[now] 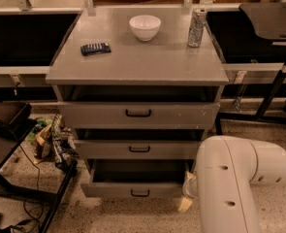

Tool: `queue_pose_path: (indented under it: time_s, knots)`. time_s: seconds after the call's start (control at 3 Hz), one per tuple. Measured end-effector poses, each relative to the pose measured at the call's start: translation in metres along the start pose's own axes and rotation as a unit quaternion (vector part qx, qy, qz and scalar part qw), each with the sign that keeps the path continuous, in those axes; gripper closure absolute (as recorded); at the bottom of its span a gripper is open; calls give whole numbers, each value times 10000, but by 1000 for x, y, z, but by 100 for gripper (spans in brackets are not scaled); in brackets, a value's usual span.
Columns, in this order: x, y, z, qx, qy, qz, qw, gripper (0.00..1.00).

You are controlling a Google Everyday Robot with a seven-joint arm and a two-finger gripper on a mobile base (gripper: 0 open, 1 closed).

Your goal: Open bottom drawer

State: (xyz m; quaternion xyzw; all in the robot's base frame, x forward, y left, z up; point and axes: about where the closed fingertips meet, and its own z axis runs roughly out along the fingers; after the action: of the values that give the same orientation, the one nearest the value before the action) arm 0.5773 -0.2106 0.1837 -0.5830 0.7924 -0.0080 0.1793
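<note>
The bottom drawer (113, 190) stands partly out, the gripper (187, 199) low at its right corner to work it; its jaws are open.

The gripper (186, 198) sat at 3 o'clock from the bottom drawer (133, 191), mostly hidden behind the white arm (230, 178). A pale piece of it showed by the drawer's right corner. The arm itself was cut off by the lower edge. The drawer's inside lay in deep shadow. On the bench (137, 64), a small dark flat item (95, 48) at 9 o'clock from the bowl (145, 26) was too small to identify, and the can (197, 27) had a blurred label. At 9 o'clock from the bottom drawer, the floor clutter (50, 142) was an unreadable jumble.
</note>
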Motion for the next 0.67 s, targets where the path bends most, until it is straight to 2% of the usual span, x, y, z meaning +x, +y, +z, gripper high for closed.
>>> queue_pose_path:
  time_s: [0.33,0.67]
  knots:
    - [-7,4,11,-262,350,-110,9990,19]
    - [-2,14,15,-733,1170,-190,9902,43]
